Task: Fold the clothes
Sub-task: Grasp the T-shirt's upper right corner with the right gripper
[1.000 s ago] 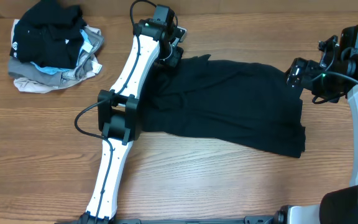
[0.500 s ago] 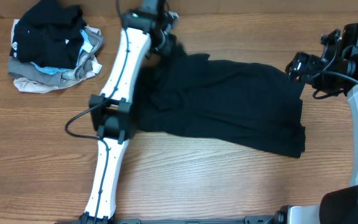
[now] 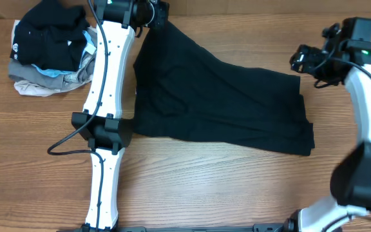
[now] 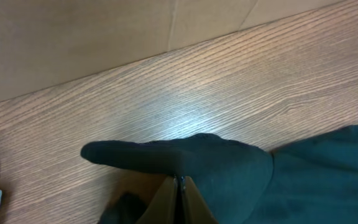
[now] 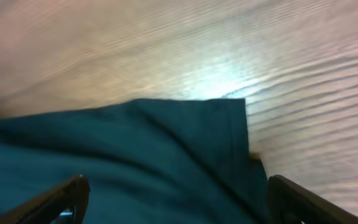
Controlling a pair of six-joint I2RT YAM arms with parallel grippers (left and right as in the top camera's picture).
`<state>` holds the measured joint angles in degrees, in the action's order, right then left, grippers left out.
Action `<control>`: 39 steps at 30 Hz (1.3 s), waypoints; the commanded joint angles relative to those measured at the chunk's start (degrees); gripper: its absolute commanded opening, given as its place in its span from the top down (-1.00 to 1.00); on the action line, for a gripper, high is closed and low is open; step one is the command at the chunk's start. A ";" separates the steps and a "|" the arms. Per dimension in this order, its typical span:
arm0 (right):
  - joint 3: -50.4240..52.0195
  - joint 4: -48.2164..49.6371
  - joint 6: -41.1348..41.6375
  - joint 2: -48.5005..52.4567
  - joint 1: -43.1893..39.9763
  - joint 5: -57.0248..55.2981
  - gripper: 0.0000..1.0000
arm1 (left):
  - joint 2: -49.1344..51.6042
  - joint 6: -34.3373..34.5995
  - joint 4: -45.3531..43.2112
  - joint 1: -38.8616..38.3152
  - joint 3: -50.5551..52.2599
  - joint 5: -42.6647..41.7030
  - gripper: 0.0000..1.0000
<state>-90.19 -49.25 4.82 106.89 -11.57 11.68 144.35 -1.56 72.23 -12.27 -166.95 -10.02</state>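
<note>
The clothes, a plain black T-shirt (image 3: pixel 224 96), lie spread across the middle of the wooden table. My left gripper (image 3: pixel 158 14) is at the far edge, shut on the shirt's far-left corner, which is drawn out to a point. In the left wrist view the pinched fabric (image 4: pixel 229 165) bulges over the closed fingertips of that gripper (image 4: pixel 180 182). My right gripper (image 3: pixel 300 62) hovers open over the shirt's far-right corner. In the right wrist view the shirt's corner (image 5: pixel 166 155) lies between and below the wide-apart fingers of the gripper (image 5: pixel 179 205). No label shows.
A heap of other garments (image 3: pixel 53 51), black, grey, light blue and beige, sits at the far left of the table. A beige wall (image 4: pixel 73 43) rises just behind the far table edge. The left arm (image 3: pixel 108 96) stretches along the shirt's left side.
My left gripper has travelled up and to the left toward the far edge, dragging the shirt's corner with it and stretching the cloth. The right gripper has shifted slightly toward the far edge, still open.
</note>
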 commanded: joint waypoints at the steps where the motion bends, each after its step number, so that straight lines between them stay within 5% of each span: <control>1: 0.20 2.21 -0.33 4.33 0.09 -0.50 -0.90 | -0.28 0.87 -0.28 -0.17 -0.46 0.57 0.92; 13: 0.20 9.68 4.00 13.81 0.11 -6.32 -0.51 | -0.28 0.90 -0.44 -0.15 -0.46 2.19 0.92; 28: 0.20 14.32 4.42 18.34 0.37 -7.37 -0.28 | -0.28 0.92 1.68 -0.13 -0.42 5.97 0.92; 39: 0.20 12.79 4.42 21.09 0.81 -5.05 0.42 | -0.26 0.92 1.36 -0.17 -0.35 6.01 0.91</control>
<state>-90.00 -36.01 8.84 125.71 -11.44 5.78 144.35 -1.43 74.04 -12.29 -166.95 -5.06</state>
